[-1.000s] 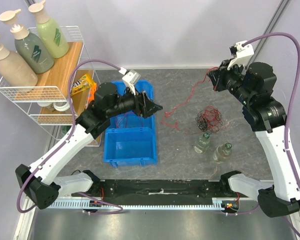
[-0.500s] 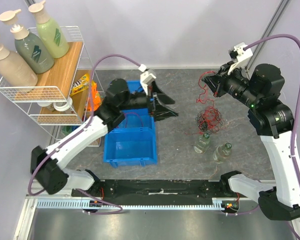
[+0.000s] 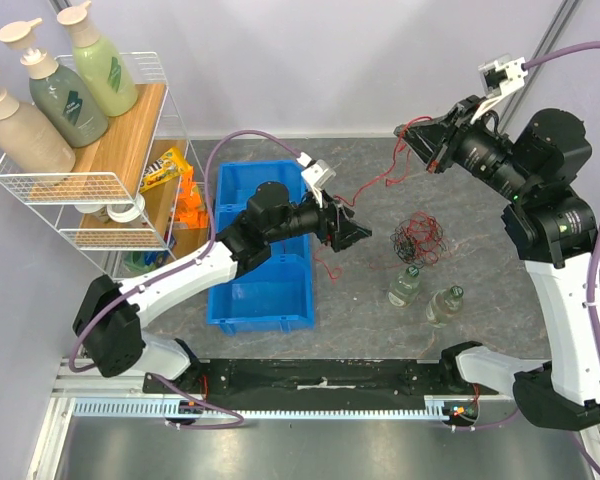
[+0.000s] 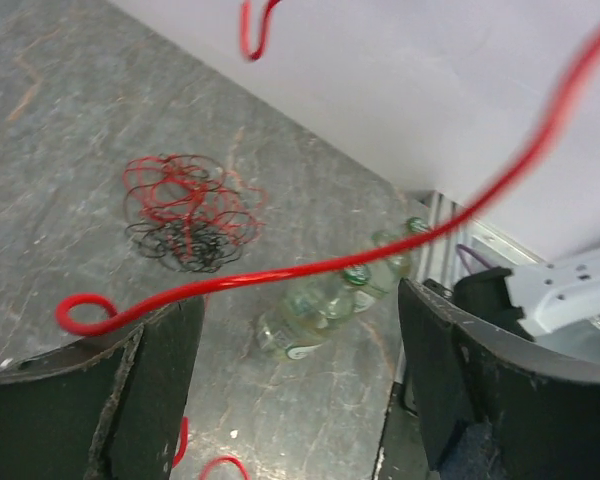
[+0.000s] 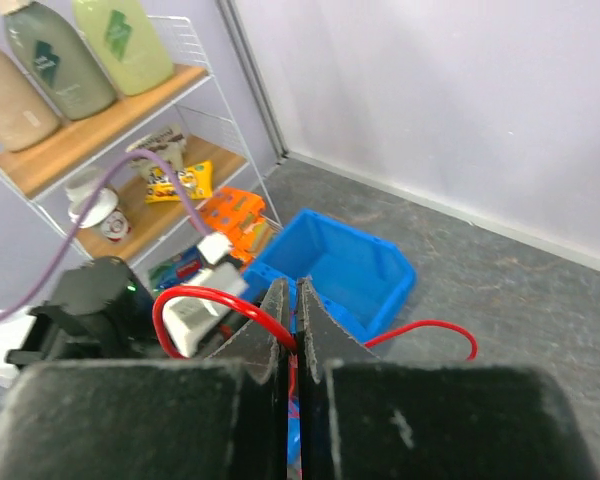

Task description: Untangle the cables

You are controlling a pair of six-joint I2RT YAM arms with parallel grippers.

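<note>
Cables [image 3: 420, 238], red and black, sit in a knotted tangle on the right half of the table, and one red strand [image 4: 310, 268] is lifted clear of it. A pale lilac wall [image 3: 330, 60] backs the scene. The table [image 3: 360, 320] is a grey marbled surface. At its left edge stands a white wire rack [image 3: 40, 180] with a wooden shelf carrying three pump bottles [image 3: 68, 95]; snack packets [image 3: 165, 165] lie on the level below. Beside the rack sit two blue bins [image 3: 265, 295] end to end. The near one shows its blue floor, and the far one is mostly hidden by the left arm. The right gripper [image 5: 292, 300], raised over the table's far right, is clenched on the red strand, which slopes down toward the left gripper [image 4: 300, 330]. That gripper is released, its fingers [image 4: 165, 360] wide apart, and the strand crosses the gap between them; whether it touches a finger I cannot tell. Two small clear bottles [image 3: 405, 285] stand upright just on the near side of the tangle.
</note>
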